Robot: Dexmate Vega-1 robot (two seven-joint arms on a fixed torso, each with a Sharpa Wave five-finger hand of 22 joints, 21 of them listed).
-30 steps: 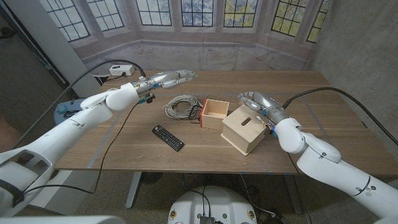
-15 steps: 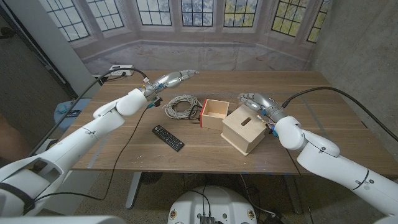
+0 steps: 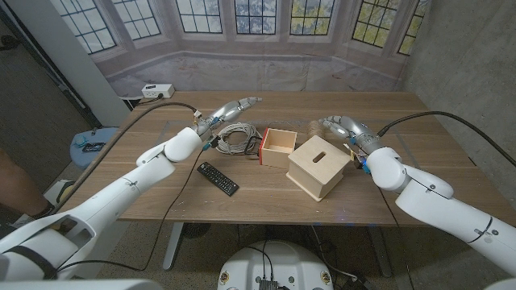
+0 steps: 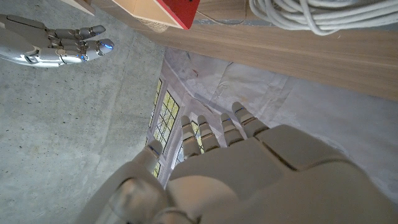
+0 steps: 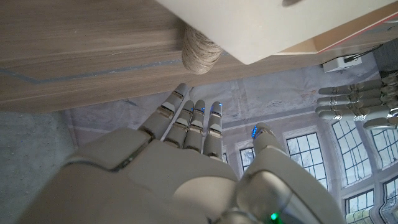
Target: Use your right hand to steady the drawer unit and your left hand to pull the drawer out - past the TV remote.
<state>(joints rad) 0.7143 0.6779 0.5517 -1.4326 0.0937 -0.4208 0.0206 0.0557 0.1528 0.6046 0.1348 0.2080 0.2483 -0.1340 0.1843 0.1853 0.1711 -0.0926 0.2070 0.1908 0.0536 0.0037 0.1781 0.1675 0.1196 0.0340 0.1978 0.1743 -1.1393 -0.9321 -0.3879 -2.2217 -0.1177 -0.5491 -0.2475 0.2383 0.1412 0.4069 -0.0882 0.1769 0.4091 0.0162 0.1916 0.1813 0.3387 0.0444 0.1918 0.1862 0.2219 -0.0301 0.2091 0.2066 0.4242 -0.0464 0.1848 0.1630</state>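
While both arms reach in over the wood-grain desk (image 3: 266,189), the left robot hand (image 3: 230,109) hovers with fingers extended and apart, holding nothing, above the coiled grey cable (image 3: 235,137). The right robot hand (image 3: 343,126), fingers likewise spread and empty, sits just behind the pale wooden drawer unit (image 3: 320,167), a box with a slot in its top. The red-fronted drawer (image 3: 278,147) stands pulled out toward the cable. The slim black TV remote (image 3: 218,178) lies nearer the front edge, apart from the drawer. No legible writing.
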